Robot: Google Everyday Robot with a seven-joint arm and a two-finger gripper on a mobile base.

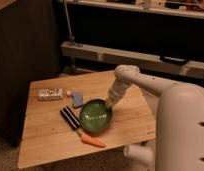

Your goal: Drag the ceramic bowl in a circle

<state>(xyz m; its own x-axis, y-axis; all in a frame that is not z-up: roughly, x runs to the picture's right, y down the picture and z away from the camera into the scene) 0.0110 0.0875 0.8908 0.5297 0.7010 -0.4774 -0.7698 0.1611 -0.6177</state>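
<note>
Gripper (109,104) at ceramic bowl (95,117) rim; carrot (93,141) near.

Dim lab or workshop: metal shelving (137,54), plain wooden table (45,137), jaws at rim of the ceramic bowl (95,117).

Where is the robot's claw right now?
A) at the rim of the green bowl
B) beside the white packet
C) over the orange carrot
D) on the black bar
A: the gripper is at the ceramic bowl, at its rim on the arm's side, well away from the carrot.
</note>
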